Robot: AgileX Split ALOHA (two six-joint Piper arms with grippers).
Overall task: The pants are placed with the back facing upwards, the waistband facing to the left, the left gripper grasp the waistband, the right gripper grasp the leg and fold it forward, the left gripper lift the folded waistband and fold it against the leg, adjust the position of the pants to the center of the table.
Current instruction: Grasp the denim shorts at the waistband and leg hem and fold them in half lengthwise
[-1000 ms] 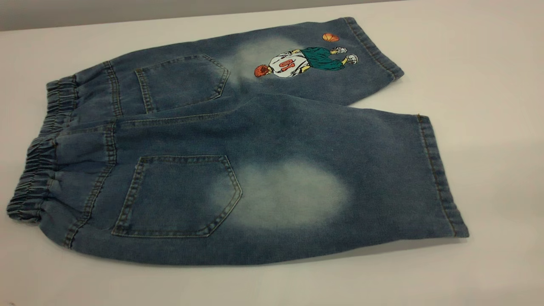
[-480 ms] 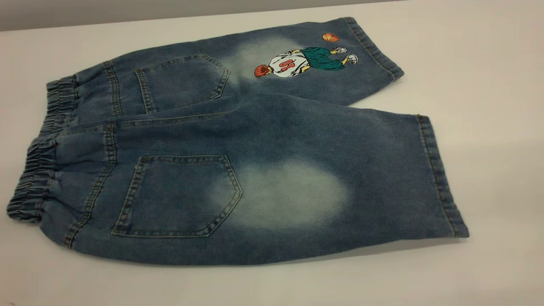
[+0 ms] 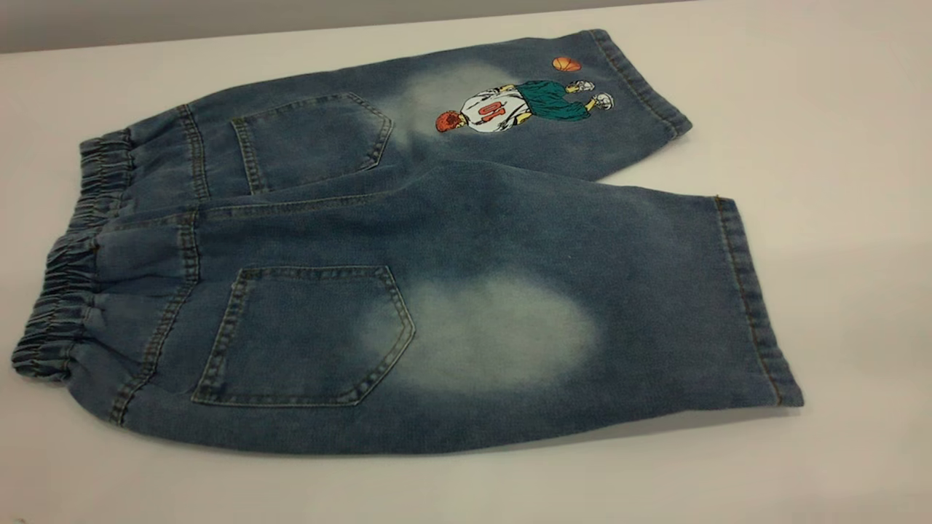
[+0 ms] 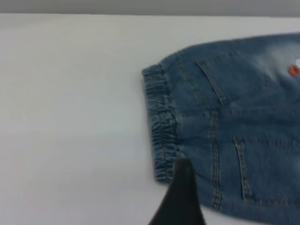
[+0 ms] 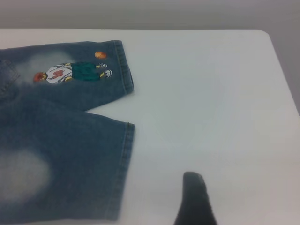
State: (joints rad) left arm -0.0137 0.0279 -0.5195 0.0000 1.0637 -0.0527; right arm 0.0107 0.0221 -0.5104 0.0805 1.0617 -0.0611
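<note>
On the plain white table (image 3: 837,145), blue denim pants (image 3: 408,291) lie flat, back up, ruched waistband (image 3: 54,306) toward the left edge, ready for folding. The black left gripper (image 4: 180,199) hovers near the waistband and the right gripper (image 5: 194,199) off the plain leg (image 3: 582,306); I can't tell either's finger state.

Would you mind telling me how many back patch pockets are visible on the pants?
2. One pocket sits on the near, plain leg beside the pale faded oval; the other pocket sits on the far leg, between the waistband and the basketball-player print.
</note>
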